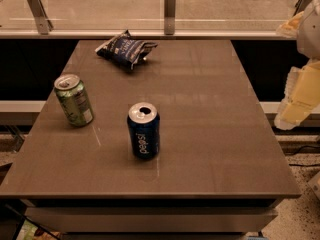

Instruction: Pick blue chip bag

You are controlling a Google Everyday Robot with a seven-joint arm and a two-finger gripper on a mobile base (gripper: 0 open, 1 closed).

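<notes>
- Well, the blue chip bag [125,48] lies crumpled on the table [215,134], well beyond the Pepsi can [144,131], near the far edge.
- The gripper [295,109] hangs off the table, far to the right of the Pepsi can and well apart from the bag; it is wide open.
- A green can [74,100] stands left of the Pepsi can.
- Nothing grasped yet, by my reckoning: reach, grip and lift all remain.

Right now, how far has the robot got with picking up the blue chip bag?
Nothing looks done yet: the bag lies untouched at the far edge of the table. The pincer hangs beyond the table's right side, well away from it. Reaching, gripping and lifting all remain.
</notes>
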